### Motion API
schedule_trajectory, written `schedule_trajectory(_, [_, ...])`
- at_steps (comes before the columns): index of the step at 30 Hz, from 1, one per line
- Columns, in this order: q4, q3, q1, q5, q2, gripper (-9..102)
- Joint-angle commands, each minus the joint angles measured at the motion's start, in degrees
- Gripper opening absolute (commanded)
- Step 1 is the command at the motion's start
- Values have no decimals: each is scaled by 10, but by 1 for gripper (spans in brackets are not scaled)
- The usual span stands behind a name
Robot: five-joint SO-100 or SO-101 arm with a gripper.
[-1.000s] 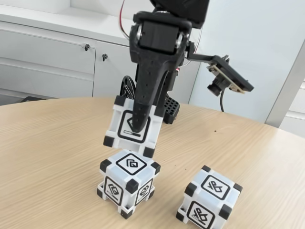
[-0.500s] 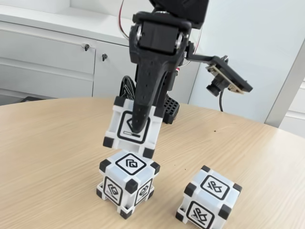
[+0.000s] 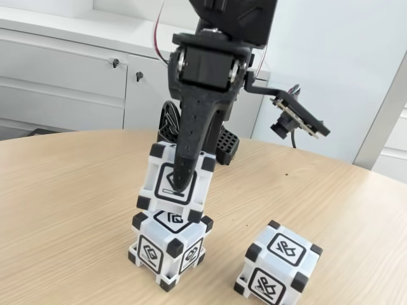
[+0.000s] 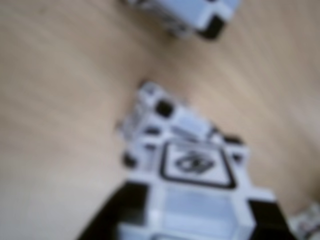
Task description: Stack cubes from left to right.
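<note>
White cabinet fronts (image 3: pixel 70 79) with two small key locks line the back of the room in the fixed view; a pale wall panel stands to the right.

Bench (image 3: pixel 63 190): light wood grain, curved far edge, carrying two of the cubes.

Arm: black, descending from the top of the fixed view. A small camera on a bracket (image 3: pixel 294 114) juts to the right of the wrist, cable hanging below it. A black perforated base part (image 3: pixel 226 145) sits behind the cubes on the bench.

Tool (image 3: pixel 181 171): one long black finger lies down the front face of the held cube (image 3: pixel 175 181), over its glyph. The other finger is hidden behind the cube. The tool is closed onto this cube, gripping it front to back.

Held cube: tilted slightly, its lower edge touching or just above the top of the lower cube (image 3: pixel 168 244). Whether it rests fully on it cannot be told. In the wrist view the held cube (image 4: pixel 197 200) is blurred, glyph face up, with the lower cube (image 4: pixel 150 120) partly showing beyond it.

Lower cube: flat on the bench, one corner turned toward the fixed camera, glyph on each visible face.

Third cube (image 3: pixel 276 260): on the bench to the right in the fixed view, well apart from the stack, one side face turned toward the camera. A cube (image 4: pixel 192 15) shows at the top edge of the wrist view.
</note>
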Motion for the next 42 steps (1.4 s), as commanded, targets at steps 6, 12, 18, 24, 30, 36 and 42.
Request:
schedule_trajectory(6, [-3,-10,-5,-24,-1,30])
schedule_trajectory(12, [1,-9,-5,-29,-1,30])
schedule_trajectory(18, [2,-9,-6,-35,11,32])
schedule_trajectory(24, [4,-10,-7,-37,27,33])
schedule_trajectory(30, [28,-10,-13,-29,88,33])
schedule_trajectory(36, [56,-11,-55,-30,113,33])
schedule_trajectory(42, [62,-11,-58,-15,147,33])
